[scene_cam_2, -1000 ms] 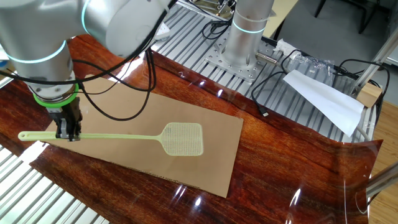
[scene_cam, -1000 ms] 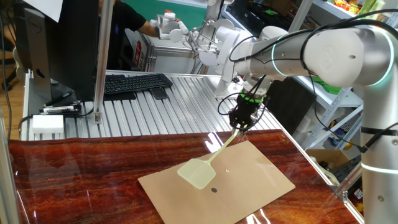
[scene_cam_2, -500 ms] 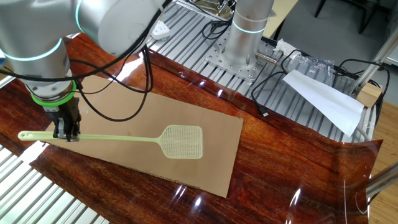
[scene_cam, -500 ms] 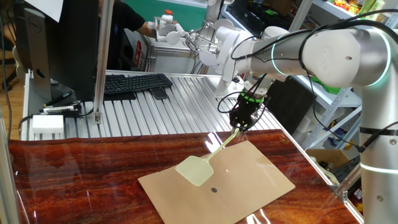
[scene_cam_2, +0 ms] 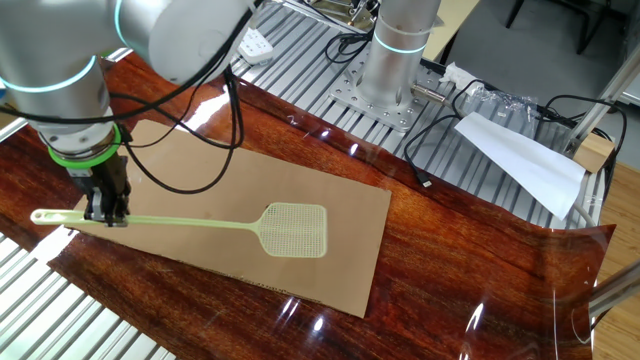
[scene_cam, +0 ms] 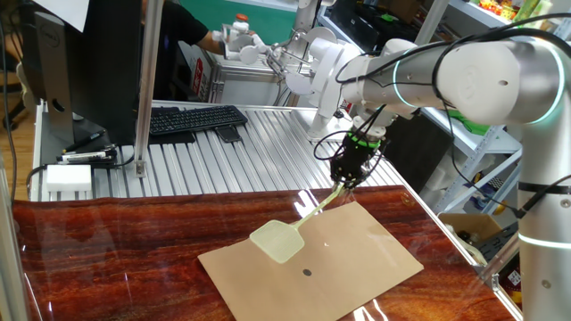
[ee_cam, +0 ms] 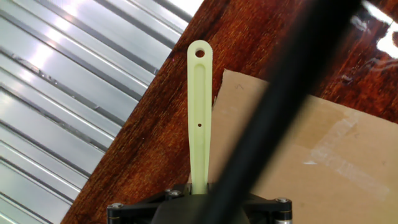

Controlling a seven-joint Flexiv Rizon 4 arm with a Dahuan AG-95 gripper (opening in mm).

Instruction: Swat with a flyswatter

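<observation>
At the jaws: closed tight on the thin handle of the flyswatter [scene_cam_2: 293,229], near its free end, with the gripper [scene_cam_2: 105,215] pointing down over the edge of the cardboard sheet [scene_cam_2: 210,175].

Left of the jaws in the other fixed view: only the short tail of the handle with its hanging hole, over the dark wooden table [scene_cam_2: 450,240]. Seen also in the hand view as a pale strip [ee_cam: 199,112] running away from the jaws, across the wood just beside the cardboard corner.

Right of the jaws: the long handle, then the mesh head well away, above the middle of the sheet.

Compared with a second ago: gripper in about the same place, head shifted only by a small amount. Same grip, no slip visible. In one fixed view, head [scene_cam: 275,242] now a bit further from the small dark spot [scene_cam: 307,272] on the sheet [scene_cam: 357,241].

Probably a wind-up or a return between strokes, not the strike itself. Cannot tell if the head touches the cardboard or hangs just over it.
</observation>
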